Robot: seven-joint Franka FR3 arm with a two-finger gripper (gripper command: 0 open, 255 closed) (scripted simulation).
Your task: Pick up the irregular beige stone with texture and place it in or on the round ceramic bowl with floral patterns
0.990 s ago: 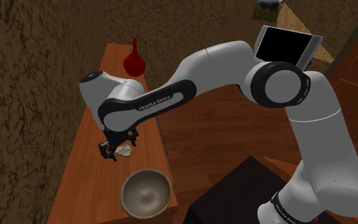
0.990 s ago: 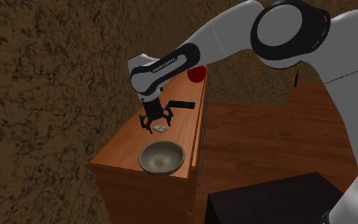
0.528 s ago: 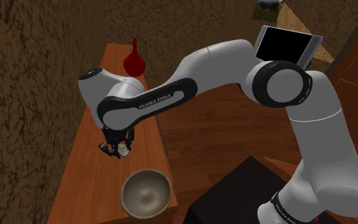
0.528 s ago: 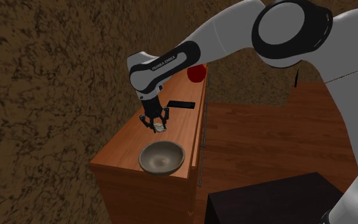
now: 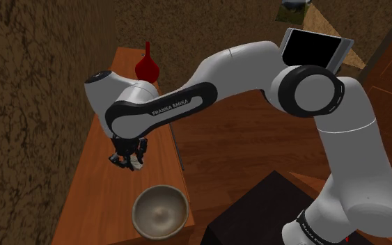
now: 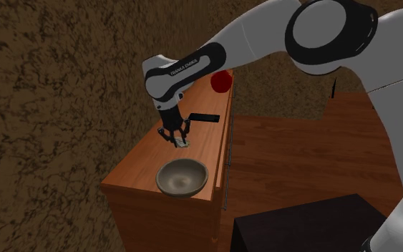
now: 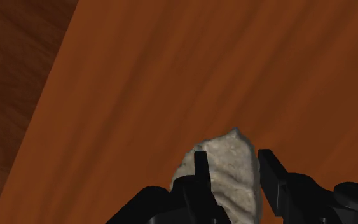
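Fingers (image 7: 201, 170) pinched the stone (image 7: 228, 165) on both flanks, evidently a grip for lifting. Stone was low over the bench (image 7: 171, 76), contact with it unclear. Bowl (image 5: 161, 212) stood empty at five o'clock of the stone in the shoulder view, awaiting delivery.

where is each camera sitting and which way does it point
Shoulder view: beside and behind the stand, looking down over the counter; the arm reaches up-left to the hand.
Second exterior view: near the stand too, facing the counter's bowl end; the arm enters from upper right.
Wrist view: on the hand, looking down at the counter; black fingers clasp the stone.
Shared: both exterior views show bowl, hand and red vase.
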